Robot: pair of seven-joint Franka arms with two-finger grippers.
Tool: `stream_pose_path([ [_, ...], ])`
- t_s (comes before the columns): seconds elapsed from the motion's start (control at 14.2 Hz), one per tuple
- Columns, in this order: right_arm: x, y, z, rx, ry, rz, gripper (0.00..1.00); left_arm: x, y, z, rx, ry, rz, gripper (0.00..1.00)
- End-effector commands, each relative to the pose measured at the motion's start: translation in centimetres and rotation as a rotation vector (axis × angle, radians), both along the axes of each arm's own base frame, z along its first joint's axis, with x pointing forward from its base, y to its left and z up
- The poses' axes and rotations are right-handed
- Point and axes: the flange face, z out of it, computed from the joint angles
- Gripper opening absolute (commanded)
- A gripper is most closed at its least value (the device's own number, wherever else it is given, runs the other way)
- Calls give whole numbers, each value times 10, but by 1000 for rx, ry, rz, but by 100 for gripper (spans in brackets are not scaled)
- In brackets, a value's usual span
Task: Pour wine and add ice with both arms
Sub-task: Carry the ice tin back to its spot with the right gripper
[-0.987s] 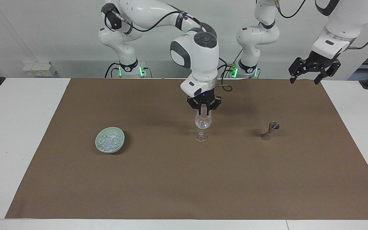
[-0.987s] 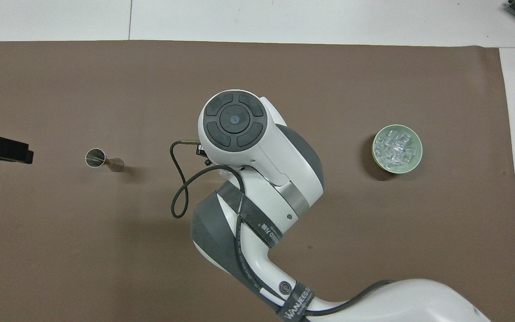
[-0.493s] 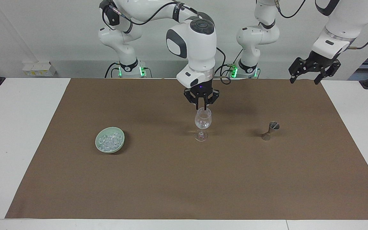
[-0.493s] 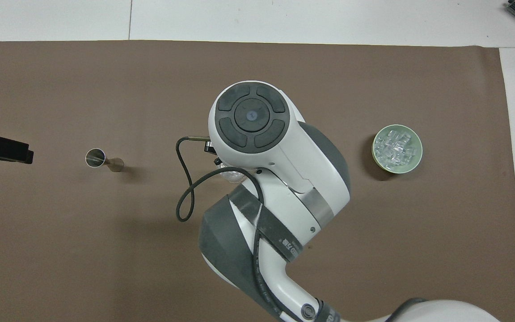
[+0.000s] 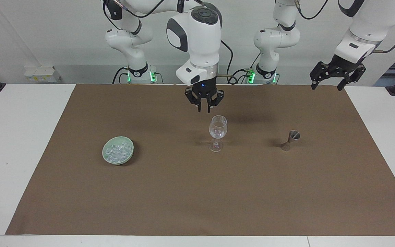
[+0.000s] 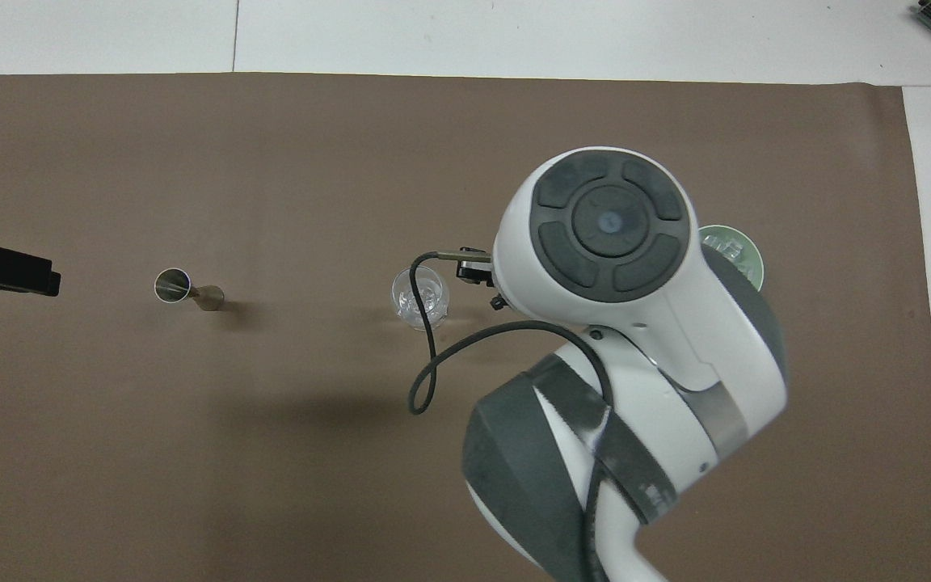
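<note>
Brown mat (image 5: 197, 192) (white table (image 5: 22, 144)), pale wall (image 5: 57, 34)

Your right gripper (image 5: 204, 109) has lifted off the clear stemmed wine glass (image 5: 217, 132) — it now hangs higher, shifted toward the pale green bowl (image 5: 118, 150)

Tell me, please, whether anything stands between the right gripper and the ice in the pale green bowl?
Nothing visible does. The right gripper hangs over bare brown mat beside the clear wine glass; only open mat lies toward the pale green bowl of clear ice chunks.
</note>
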Motion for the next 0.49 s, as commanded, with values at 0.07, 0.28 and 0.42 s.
stream_pose_path([
  [0.07,-23,-63,21,-37,2,5,100,-5,2,4,11,0,-5,100],
  [0.28,-29,-82,33,-51,32,42,100,-5,2,4,11,0,-5,100],
  [0.42,-26,-96,37,-49,27,26,100,-5,2,4,11,0,-5,100],
])
